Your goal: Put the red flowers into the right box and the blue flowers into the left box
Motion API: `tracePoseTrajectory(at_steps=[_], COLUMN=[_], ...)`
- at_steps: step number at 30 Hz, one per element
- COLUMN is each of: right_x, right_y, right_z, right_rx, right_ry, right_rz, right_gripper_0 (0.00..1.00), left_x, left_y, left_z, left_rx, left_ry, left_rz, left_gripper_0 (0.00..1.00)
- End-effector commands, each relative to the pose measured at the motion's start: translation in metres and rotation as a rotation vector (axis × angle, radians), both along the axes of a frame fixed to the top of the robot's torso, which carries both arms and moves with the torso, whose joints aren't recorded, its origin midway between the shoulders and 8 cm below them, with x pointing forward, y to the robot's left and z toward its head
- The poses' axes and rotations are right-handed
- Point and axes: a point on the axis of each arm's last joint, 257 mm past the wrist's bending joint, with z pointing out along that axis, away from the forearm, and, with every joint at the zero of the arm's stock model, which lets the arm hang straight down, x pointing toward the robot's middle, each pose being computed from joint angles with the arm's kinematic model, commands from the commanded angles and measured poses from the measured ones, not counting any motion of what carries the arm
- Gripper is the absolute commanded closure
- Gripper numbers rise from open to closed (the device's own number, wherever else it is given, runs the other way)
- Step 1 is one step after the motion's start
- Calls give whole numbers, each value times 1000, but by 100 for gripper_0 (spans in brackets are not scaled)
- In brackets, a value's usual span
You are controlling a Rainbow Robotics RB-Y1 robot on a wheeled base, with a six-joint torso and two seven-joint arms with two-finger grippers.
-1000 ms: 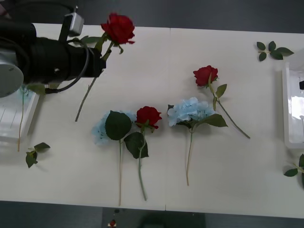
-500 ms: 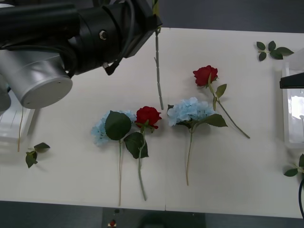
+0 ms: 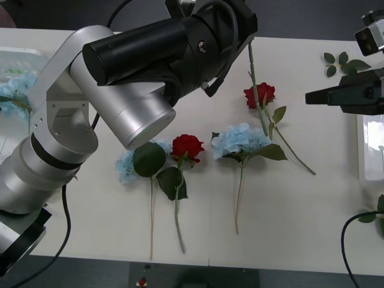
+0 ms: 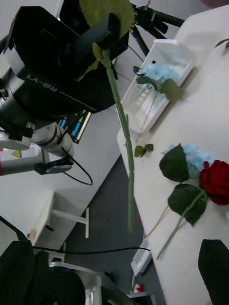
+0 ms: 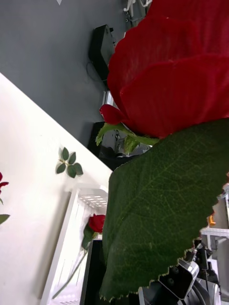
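Step in hand, as I judge it: a red rose is in transit toward the right box, carried by the left arm.

Left claw point(image 4: 102, 33) high over the tabletop point(image 3: 312, 228), pinched shut on the stem of the held rose point(image 5: 171, 62). The stem point(image 3: 257, 90) hangs down thin, green and nearly straight, its tip free above the far middle of the tabletop. From the left wrist the bloom is close against the camera: deep red, layered petals, with one broad saw-edged leaf below it.

Right claw point(image 3: 315, 96) out at the right edge, near the right box point(image 3: 362, 138); it is wide open.

Right box: white, translucent, raised rim. One red rose point(image 5: 96, 223) already lies in it. Left box point(image 4: 179, 52): same make, at the far left, a pale-blue head point(image 4: 157, 71) inside.

On the tabletop: two red roses point(image 3: 188, 147), point(image 3: 259, 95) and two blue hydrangeas point(image 3: 240, 139), point(image 3: 127, 165), fluffy clustered heads, long stems, big dark leaves. The near rose's leaves overlap the left hydrangea's.

Next move, in my view: carry the rose on across to the right box, or pass it to the right claw, keeping the dangling stem clear of the lying flowers.
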Motion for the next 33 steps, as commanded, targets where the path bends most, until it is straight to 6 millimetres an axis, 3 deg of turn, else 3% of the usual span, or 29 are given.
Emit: tracePoseTrajectory(at_steps=[1, 9, 20, 22, 24, 25, 27, 33], right_x=[3, 15, 28, 29, 31, 31, 34, 36], right_y=[28, 60, 81, 83, 87, 89, 93, 101], right_z=[32, 38, 36, 36, 35, 36, 35, 33], right_rx=[22, 66, 75, 77, 81, 83, 91, 96], right_ry=[-49, -32, -21, -19, -11, -12, -3, 8], right_rz=[49, 45, 21, 18, 16, 16, 10, 5], right_gripper_0=[0, 0, 0, 10, 41, 51, 100, 100], left_x=[0, 0, 4, 4, 4, 4, 4, 4], left_y=[-3, -2, 4, 4, 4, 4, 4, 4], left_z=[33, 33, 32, 32, 32, 32, 32, 32], left_rx=[-68, -71, -51, -51, -51, -51, -51, -51], left_ry=[-36, -35, -48, -48, -48, -48, -48, -48], left_rz=[19, 22, 31, 31, 31, 31, 31, 31], left_gripper_0=[100, 100, 100, 100, 100, 100, 100, 100])
